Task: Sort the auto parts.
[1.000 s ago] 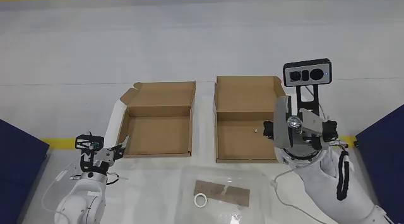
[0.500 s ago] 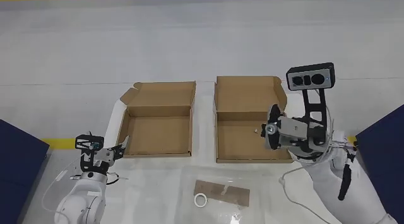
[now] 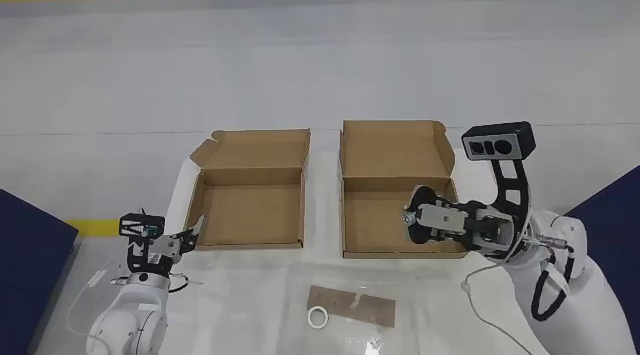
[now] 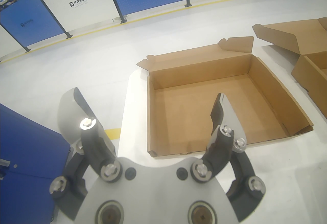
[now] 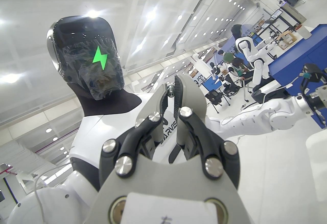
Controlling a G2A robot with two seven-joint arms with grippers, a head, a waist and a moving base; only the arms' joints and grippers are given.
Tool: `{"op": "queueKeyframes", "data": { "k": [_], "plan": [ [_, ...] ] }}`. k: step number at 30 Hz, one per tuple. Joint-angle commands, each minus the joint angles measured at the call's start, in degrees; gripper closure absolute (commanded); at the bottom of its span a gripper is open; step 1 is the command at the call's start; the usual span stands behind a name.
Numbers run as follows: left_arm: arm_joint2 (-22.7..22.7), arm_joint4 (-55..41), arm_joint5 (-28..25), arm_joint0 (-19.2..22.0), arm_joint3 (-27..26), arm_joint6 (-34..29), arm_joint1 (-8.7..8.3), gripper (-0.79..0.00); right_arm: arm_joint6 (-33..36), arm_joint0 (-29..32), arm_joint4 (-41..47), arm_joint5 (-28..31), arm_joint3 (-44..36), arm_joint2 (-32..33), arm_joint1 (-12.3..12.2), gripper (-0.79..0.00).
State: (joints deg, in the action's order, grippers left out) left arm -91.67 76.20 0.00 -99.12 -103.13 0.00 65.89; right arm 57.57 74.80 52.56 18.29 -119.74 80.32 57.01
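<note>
Two open cardboard boxes sit side by side, the left box [image 3: 250,213] [image 4: 217,107] and the right box [image 3: 375,220]; the left one has nothing inside. My left gripper [image 3: 190,233] [image 4: 148,97] is open, low near the left box's front left corner. My right gripper [image 3: 410,217] [image 5: 173,84] hangs over the right box's right side, turned up toward the robot's head. Its fingers are shut on a small silver metal part [image 5: 170,90]. A white ring [image 3: 318,317] lies in a clear plastic bag [image 3: 400,285] at the table's front.
A brown cardboard strip [image 3: 352,304] lies in the bag beside the ring. Both box lids [image 3: 258,147] stand folded back at the far side. Blue panels [image 3: 35,245] flank the table on either side.
My right arm has swung down and to the left, bringing its gripper over the right box. The left arm has stayed still.
</note>
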Motion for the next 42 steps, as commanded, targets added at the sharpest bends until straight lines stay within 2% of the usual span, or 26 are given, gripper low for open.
{"op": "queueKeyframes", "data": {
  "k": [1,9,15,20,31,32,37,42],
  "plan": [
    [0.0,0.0,0.0,0.0,0.0,0.0,0.0,-0.785,-0.15,-0.1,-4.11,-1.68,-0.05,0.81,-0.2,0.0],
    [0.0,0.0,0.0,0.0,0.0,0.0,0.0,-0.785,4.28,1.61,-19.87,-10.47,0.48,5.8,-1.53,0.0],
    [0.0,0.0,0.0,0.0,0.0,0.0,0.0,-0.785,7.28,2.42,-33.88,-14.79,1.08,6.41,-2.45,0.0],
    [0.0,0.0,0.0,0.0,0.0,0.0,0.0,-0.785,8.82,1.74,-39.92,-15.54,2.46,3.76,-2.7,0.0],
    [0.0,0.0,0.0,0.0,0.0,0.0,0.0,-0.785,8.55,1.76,-40.08,-15.5,2.4,3.72,-2.69,0.0],
    [0.0,0.0,0.0,0.0,0.0,0.0,0.0,-0.785,8.41,1.78,-42.17,-15.63,2.3,3.41,-2.77,0.0],
    [0.0,0.0,0.0,0.0,0.0,0.0,0.0,-0.785,9.13,-1.43,-55.61,-18.47,2.98,0.68,-3.22,0.0],
    [0.0,0.0,0.0,0.0,0.0,0.0,0.0,-0.785,9.61,-7.04,-63.71,-20.34,6.76,-3.97,-3.09,0.0]
  ]
}}
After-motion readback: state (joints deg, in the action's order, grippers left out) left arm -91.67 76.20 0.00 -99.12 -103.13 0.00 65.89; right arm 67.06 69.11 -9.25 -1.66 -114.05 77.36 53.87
